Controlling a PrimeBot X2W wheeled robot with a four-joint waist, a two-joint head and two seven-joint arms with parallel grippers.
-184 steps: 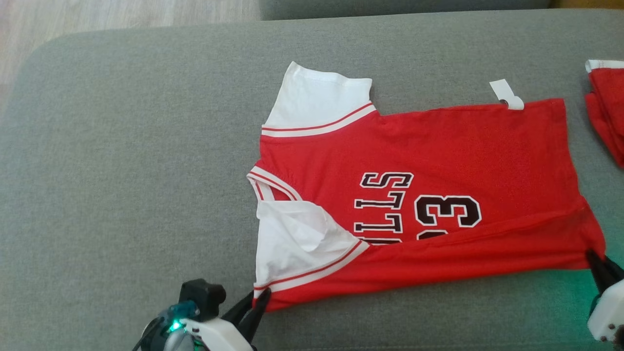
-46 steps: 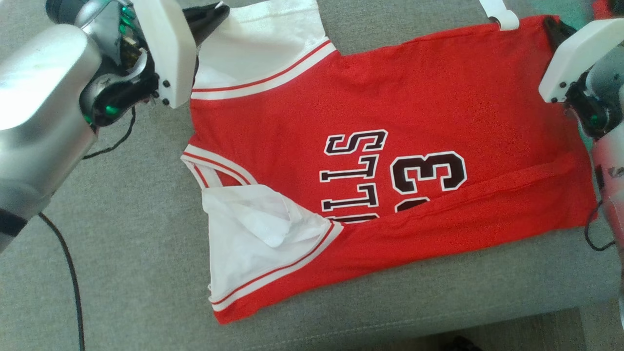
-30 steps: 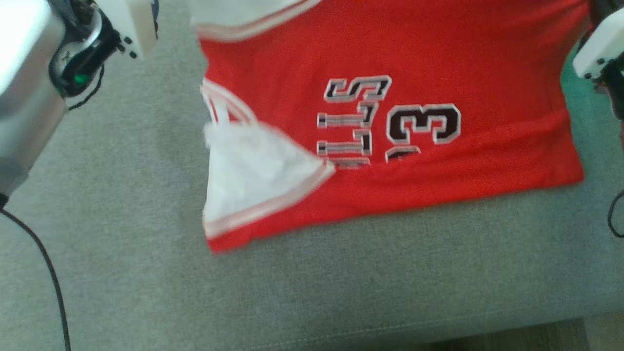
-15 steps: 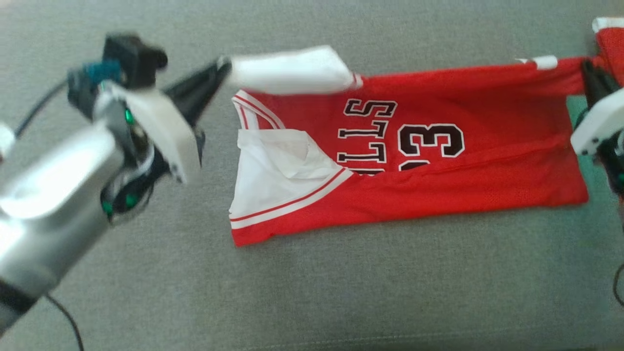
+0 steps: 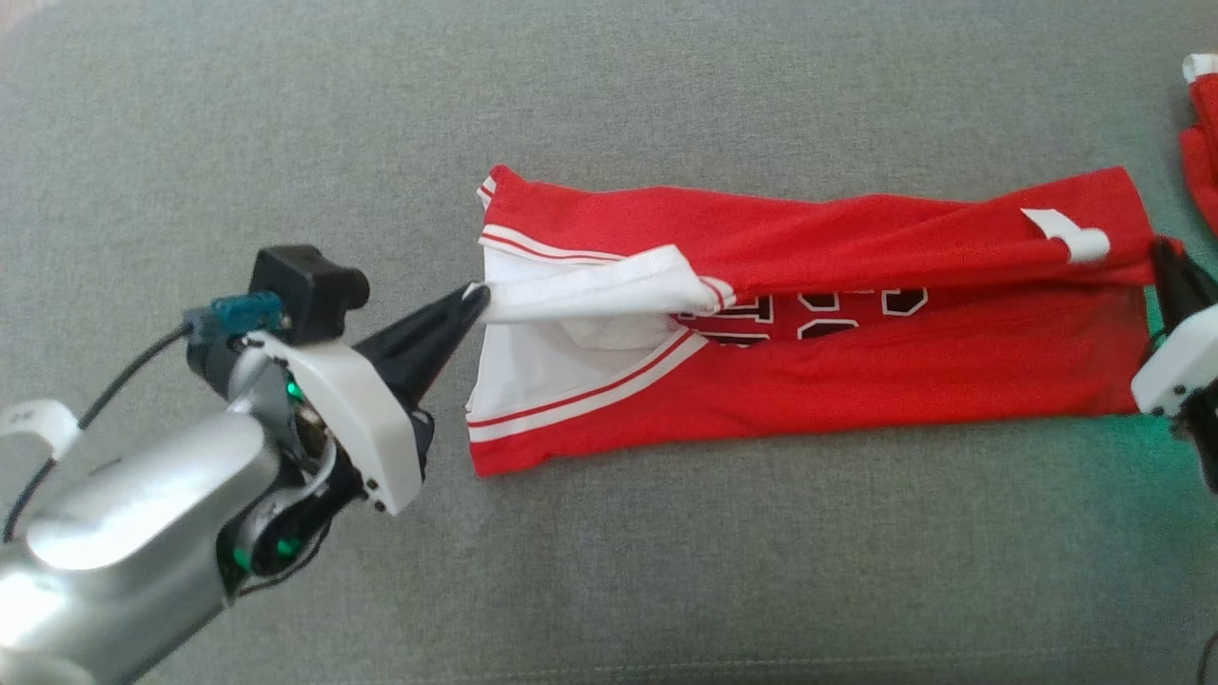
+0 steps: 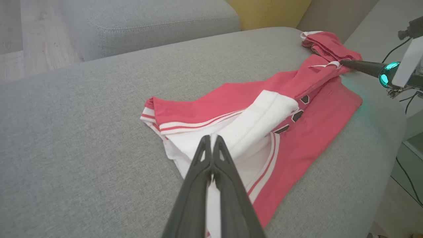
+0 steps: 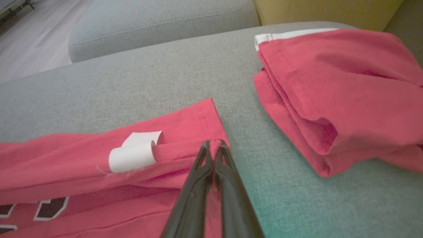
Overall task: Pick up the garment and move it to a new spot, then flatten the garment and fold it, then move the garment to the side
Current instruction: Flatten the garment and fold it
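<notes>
While the red garment (image 5: pixel 809 371) lies on the grey sofa cushion (image 5: pixel 666 86), the left gripper (image 5: pixel 473 297) clamps its white sleeve; left wrist: jaws pinch cloth; right wrist: right gripper (image 7: pixel 214 144) clamps the hem, near a folded red garment (image 7: pixel 343 96)

garment (image 5: pixel 809 371) on the sofa cushion (image 5: pixel 285 124), left gripper (image 5: pixel 473 297) at its left end, folded garment (image 7: pixel 343 92) to its right

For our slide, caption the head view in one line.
Both hands, left and right, pinch the jersey, folding its far edge over on the couch.
</notes>
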